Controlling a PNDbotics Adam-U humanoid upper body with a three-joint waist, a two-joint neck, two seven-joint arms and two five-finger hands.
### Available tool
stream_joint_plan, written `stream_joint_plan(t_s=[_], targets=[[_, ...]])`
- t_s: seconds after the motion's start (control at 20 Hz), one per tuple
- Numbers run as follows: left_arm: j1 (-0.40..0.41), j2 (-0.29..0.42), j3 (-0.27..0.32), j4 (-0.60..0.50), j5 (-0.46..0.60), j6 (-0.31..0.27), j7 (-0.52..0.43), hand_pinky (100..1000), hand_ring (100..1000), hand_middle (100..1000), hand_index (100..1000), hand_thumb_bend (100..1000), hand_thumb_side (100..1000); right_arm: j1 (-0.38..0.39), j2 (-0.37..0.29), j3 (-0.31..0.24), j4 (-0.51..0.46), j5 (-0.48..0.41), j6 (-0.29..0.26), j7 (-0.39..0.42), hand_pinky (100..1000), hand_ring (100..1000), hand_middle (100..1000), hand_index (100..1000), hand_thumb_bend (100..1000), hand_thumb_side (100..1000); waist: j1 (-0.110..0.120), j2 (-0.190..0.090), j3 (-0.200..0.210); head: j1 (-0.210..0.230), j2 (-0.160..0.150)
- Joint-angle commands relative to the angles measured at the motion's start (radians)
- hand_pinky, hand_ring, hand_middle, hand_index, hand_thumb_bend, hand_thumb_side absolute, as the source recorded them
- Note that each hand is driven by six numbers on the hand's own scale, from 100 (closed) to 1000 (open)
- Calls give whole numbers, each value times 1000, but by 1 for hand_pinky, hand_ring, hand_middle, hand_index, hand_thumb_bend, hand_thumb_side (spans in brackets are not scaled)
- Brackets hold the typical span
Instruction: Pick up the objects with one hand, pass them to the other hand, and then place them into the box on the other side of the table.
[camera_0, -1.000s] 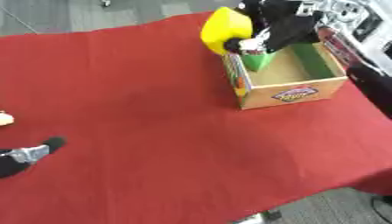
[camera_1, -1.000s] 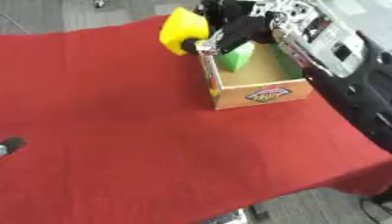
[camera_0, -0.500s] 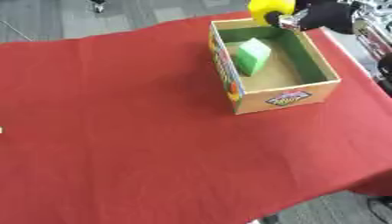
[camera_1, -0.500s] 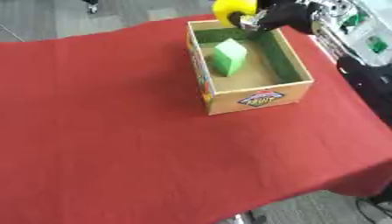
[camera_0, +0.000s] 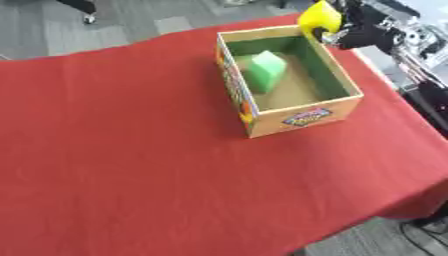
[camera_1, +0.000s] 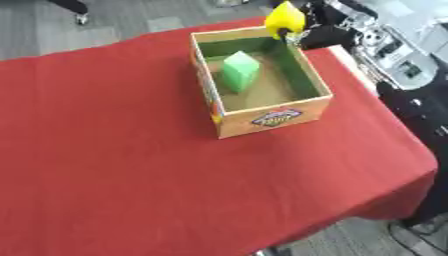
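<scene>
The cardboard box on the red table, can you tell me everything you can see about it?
The cardboard box is open at the top, with brown outer walls, a green lining inside and colourful printed pictures on its near and left sides. It sits flat on the red tablecloth, near the table's far right corner, turned a bit askew. Inside it lies a pale green block, tilted toward the left wall. At its far right corner the right robot hand holds a yellow object at the rim.

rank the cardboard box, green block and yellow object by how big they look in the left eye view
1. Cardboard box, clearly the largest.
2. Green block inside the box.
3. Yellow object held by the right robot hand at the box's far corner.

The block and yellow object look close; the hand hides part of the yellow one, so that order is unsure.
</scene>
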Motion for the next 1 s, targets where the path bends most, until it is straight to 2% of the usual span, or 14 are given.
stream_joint_plan(t_s=[0.05, 0.35, 0.45, 0.55, 0.65, 0.7, 0.8, 0.95, 1.0], targets=[[1, 43, 23, -30, 17, 18, 8, 772, 705, 657, 882, 829, 507, 6, -47, 1, 4, 49, -7, -52, 728, 708, 336, 467, 291, 100, -2, -12, 1, -2, -11], [6, 41, 38, -34, 17, 30, 24, 772, 705, 657, 882, 830, 504, 32, -41, 39, -8, 143, -23, -113, 754, 761, 441, 561, 425, 150, -2, -10, 3, 4, -4], [7, 42, 42, -35, 17, 32, 29, 772, 705, 657, 882, 831, 503, 38, -40, 44, -9, 179, -27, -108, 761, 780, 468, 593, 424, 152, -2, -10, 3, 6, -2], [7, 42, 43, -36, 16, 33, 32, 772, 706, 658, 883, 832, 505, 42, -39, 48, -9, 212, -32, -90, 787, 837, 555, 687, 415, 126, -2, -9, 4, 9, 1], [9, 42, 45, -36, 15, 35, 34, 772, 706, 658, 882, 832, 505, 44, -36, 49, -9, 245, -41, -65, 798, 857, 589, 725, 413, 119, -2, -9, 3, 14, 3], [9, 41, 46, -36, 15, 36, 35, 772, 706, 658, 883, 832, 506, 45, -34, 48, -10, 261, -46, -53, 820, 891, 650, 782, 408, 100, -2, -9, 2, 17, 4], [10, 40, 46, -36, 15, 37, 37, 772, 706, 658, 883, 834, 505, 44, -28, 44, -12, 291, -55, -31, 847, 930, 719, 835, 402, 100, -3, -8, 1, 21, 7], [12, 39, 47, -35, 12, 38, 38, 772, 706, 657, 883, 833, 507, 40, -21, 36, -17, 296, -60, -12, 858, 952, 750, 850, 392, 100, -4, -8, -1, 29, 9], [14, 39, 50, -33, 12, 41, 40, 771, 705, 656, 882, 831, 507, 36, -15, 26, -27, 277, -60, -13, 861, 957, 751, 857, 387, 100, -4, -8, -3, 51, 9]])
